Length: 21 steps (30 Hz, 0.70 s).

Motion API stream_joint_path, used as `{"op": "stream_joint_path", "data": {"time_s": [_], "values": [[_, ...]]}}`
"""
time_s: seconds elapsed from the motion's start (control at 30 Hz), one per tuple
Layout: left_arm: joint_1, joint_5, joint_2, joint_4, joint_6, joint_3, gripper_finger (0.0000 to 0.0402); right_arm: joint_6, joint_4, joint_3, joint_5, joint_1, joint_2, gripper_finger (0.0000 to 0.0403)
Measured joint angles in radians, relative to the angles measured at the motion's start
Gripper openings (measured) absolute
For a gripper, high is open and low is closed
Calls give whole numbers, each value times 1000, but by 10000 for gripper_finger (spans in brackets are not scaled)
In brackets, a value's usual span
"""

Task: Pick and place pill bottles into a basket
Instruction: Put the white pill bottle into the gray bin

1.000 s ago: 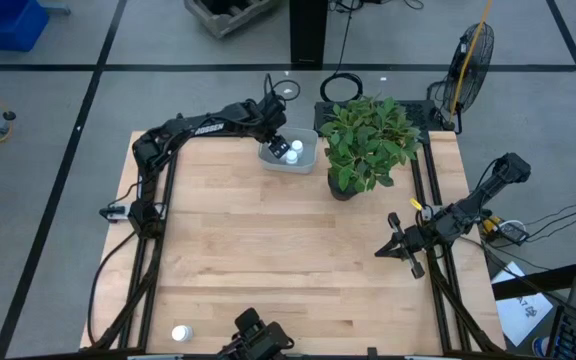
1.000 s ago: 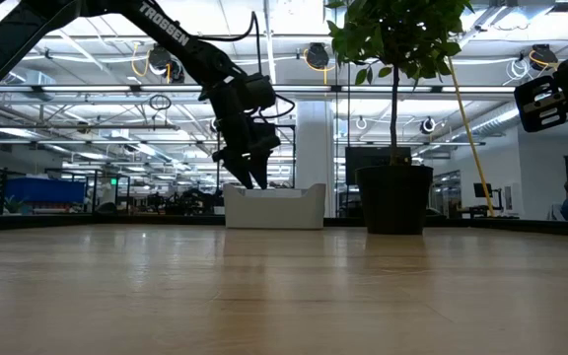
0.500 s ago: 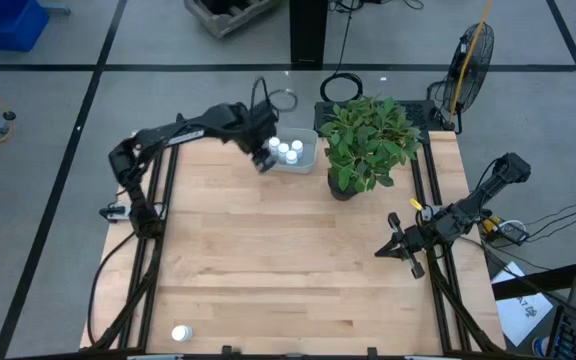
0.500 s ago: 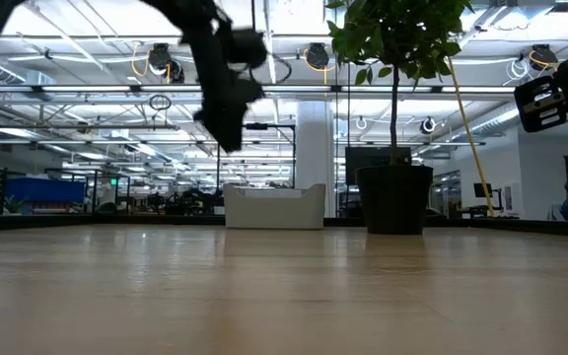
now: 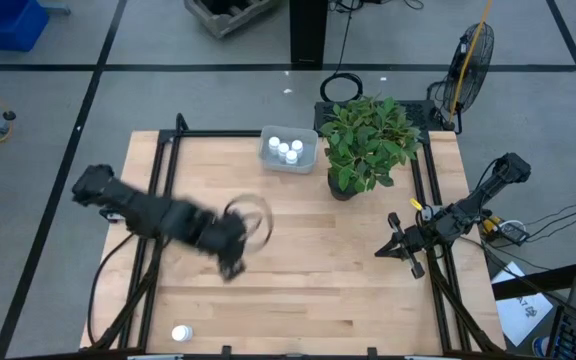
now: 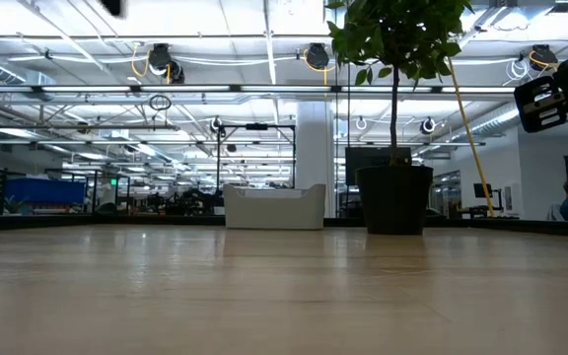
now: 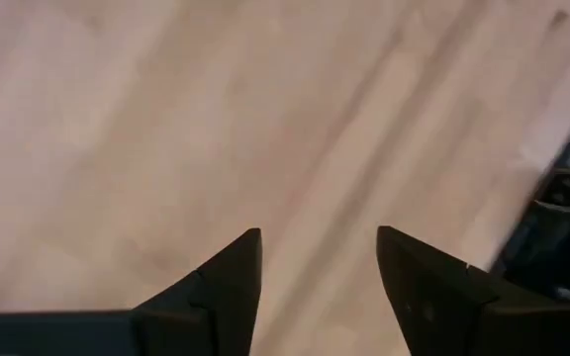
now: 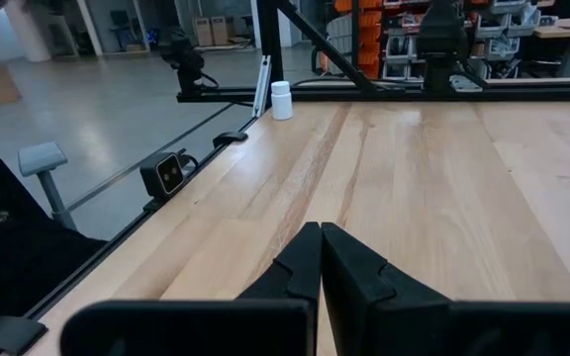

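Stray pill bottle (image 5: 180, 332): upright at the counter's (image 5: 308, 250) near left corner; likely light, stiff, slick plastic; best gripped across the body under the cap.
Basket (image 5: 306, 163): far edge beside the plant (image 5: 368, 140), holding bottles.
Left pincer (image 5: 230, 262): mid-counter, fingers apart, empty.
Right pincer (image 5: 392, 247): right edge, clenched, idle.

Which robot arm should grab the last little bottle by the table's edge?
Probably the left. Its gripper is open and empty over the table's middle, nearer the lone pill bottle than the shut right gripper.
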Motion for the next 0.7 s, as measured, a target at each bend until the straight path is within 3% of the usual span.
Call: {"op": "stream_joint_path", "data": {"time_s": [0.13, 0.27, 0.5, 0.7], "values": [[-258, -130, 23, 3, -309, 0, 238, 0, 0, 0, 0, 0, 0, 4], [-432, -170, 82, -17, -578, -1, 291, 0, 0, 0, 0, 0, 0, 4], [-596, -15, 179, -16, -795, -1, 366, 0, 0, 0, 0, 0, 0, 4], [-679, 14, 234, -10, -899, -1, 373, 0, 0, 0, 0, 0, 0, 4]]}}
